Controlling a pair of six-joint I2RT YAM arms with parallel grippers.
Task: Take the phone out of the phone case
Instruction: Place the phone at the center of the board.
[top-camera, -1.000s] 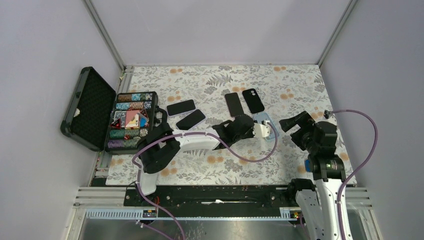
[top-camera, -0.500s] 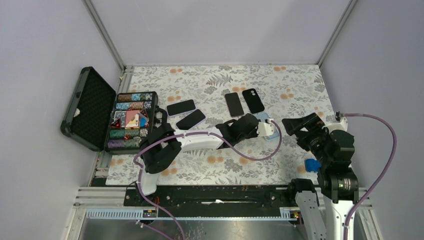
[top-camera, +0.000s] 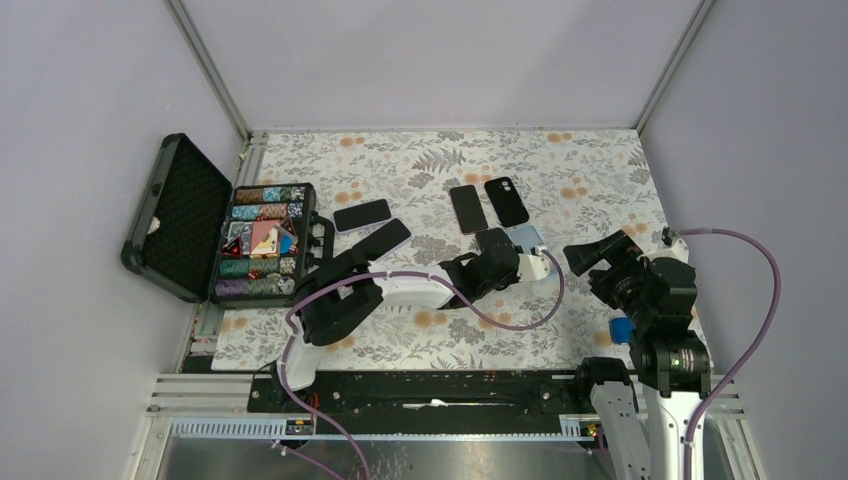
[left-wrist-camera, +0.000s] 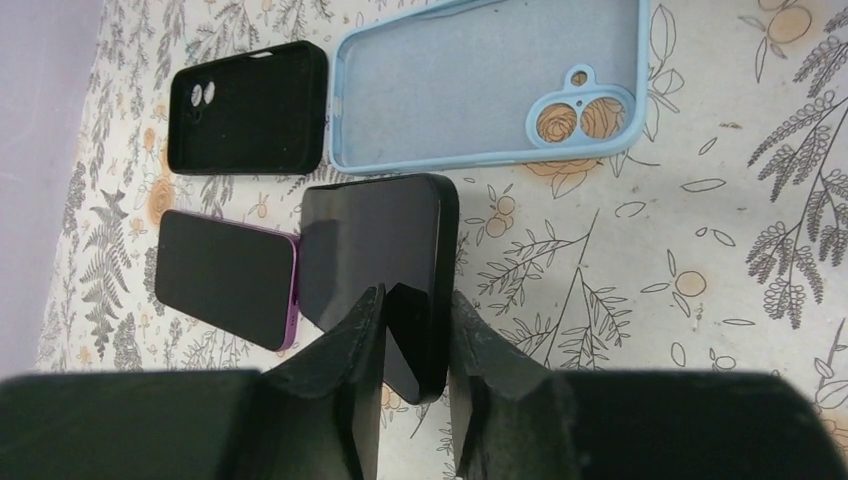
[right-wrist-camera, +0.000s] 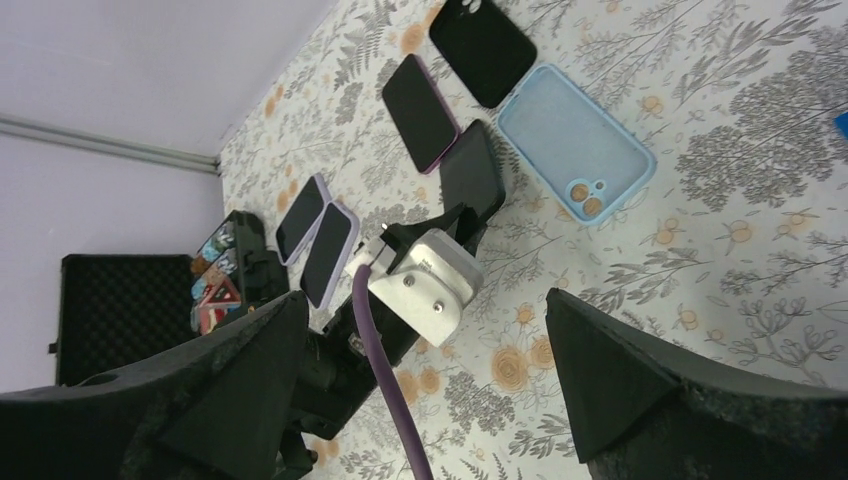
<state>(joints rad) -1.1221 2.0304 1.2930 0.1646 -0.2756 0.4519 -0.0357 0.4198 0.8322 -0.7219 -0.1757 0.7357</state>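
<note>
Between the fingers of the left gripper (left-wrist-camera: 415, 400) the black phone (left-wrist-camera: 385, 260) is pinched by its near end, long axis running 10 to 4 o'clock; overhead, its far end shows beyond that gripper. At 1 o'clock lies the empty blue case (left-wrist-camera: 480, 90). Overhead, the left arm (top-camera: 400, 285) stretches low across the table (top-camera: 600, 170); the right gripper (right-wrist-camera: 425, 310) gapes, empty.

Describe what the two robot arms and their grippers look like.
The left arm and right arm have white links with bulky black joints, and a purple cable loops along each. The left gripper and right gripper are black, with thick, wedge-shaped, grainy fingers. A silver block sits at the left wrist.
</note>
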